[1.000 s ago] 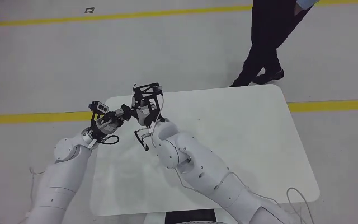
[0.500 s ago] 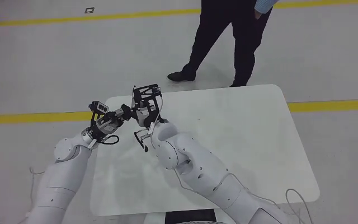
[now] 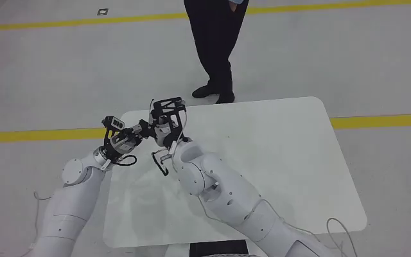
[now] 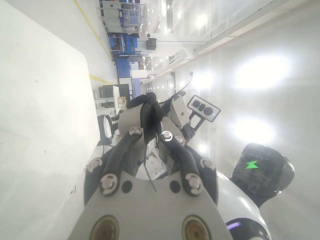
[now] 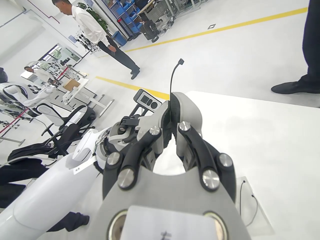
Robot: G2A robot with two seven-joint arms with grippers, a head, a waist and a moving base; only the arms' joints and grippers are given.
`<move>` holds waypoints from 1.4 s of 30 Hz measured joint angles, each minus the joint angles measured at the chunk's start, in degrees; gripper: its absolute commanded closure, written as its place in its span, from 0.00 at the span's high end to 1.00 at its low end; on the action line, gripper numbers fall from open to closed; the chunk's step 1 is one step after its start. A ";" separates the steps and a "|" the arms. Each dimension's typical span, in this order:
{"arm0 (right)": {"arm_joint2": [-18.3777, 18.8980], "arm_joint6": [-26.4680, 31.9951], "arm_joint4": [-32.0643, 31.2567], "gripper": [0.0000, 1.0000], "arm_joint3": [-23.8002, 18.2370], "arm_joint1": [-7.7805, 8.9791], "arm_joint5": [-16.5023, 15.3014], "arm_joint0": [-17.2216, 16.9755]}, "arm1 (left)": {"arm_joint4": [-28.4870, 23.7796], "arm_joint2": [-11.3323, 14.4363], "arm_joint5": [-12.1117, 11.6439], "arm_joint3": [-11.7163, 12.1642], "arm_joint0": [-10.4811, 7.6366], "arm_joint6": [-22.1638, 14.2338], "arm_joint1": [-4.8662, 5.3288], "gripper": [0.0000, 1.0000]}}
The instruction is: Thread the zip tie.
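Here, the black zip tie (image 5: 171, 81) stands pinched between the tightly closed fingers of the right gripper (image 5: 171, 106), its strap rising past the fingertips and curving over to the small square head (image 5: 180, 61) at its free end. Just beside it, almost nose to nose, the left gripper (image 4: 150, 114) is likewise clamped on a thin black strap (image 4: 150, 171) that trails back between its fingers toward the palm; whether this is the same tie's tail cannot be told. The two grippers meet over the far left corner of the white table (image 3: 270, 160).
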 measured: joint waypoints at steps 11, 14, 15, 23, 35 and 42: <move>0.00 0.02 -1.37 0.00 0.55 -0.51 0.79 -0.66 | 0.00 0.00 0.00 0.00 0.00 0.00 0.00 0.00; 0.41 -0.32 -1.57 0.00 0.39 -0.62 0.79 -1.17 | 0.00 0.00 0.00 0.00 0.00 0.00 0.00 0.00; 0.55 -0.46 -1.53 0.00 0.30 -0.65 0.79 -1.36 | 0.00 0.00 0.00 0.00 0.00 0.00 0.00 0.00; 1.57 -1.73 0.55 0.00 -0.38 -0.96 0.50 -2.60 | 0.00 0.00 0.00 0.00 0.00 0.00 0.00 0.00; 1.64 -1.57 1.20 0.00 0.50 -1.26 -0.43 -2.73 | 0.00 0.00 0.00 0.00 0.00 0.00 0.00 0.00; 1.65 -1.58 0.84 0.00 0.91 -1.42 -0.40 -2.64 | 0.00 0.00 0.00 0.00 0.00 0.00 0.00 0.00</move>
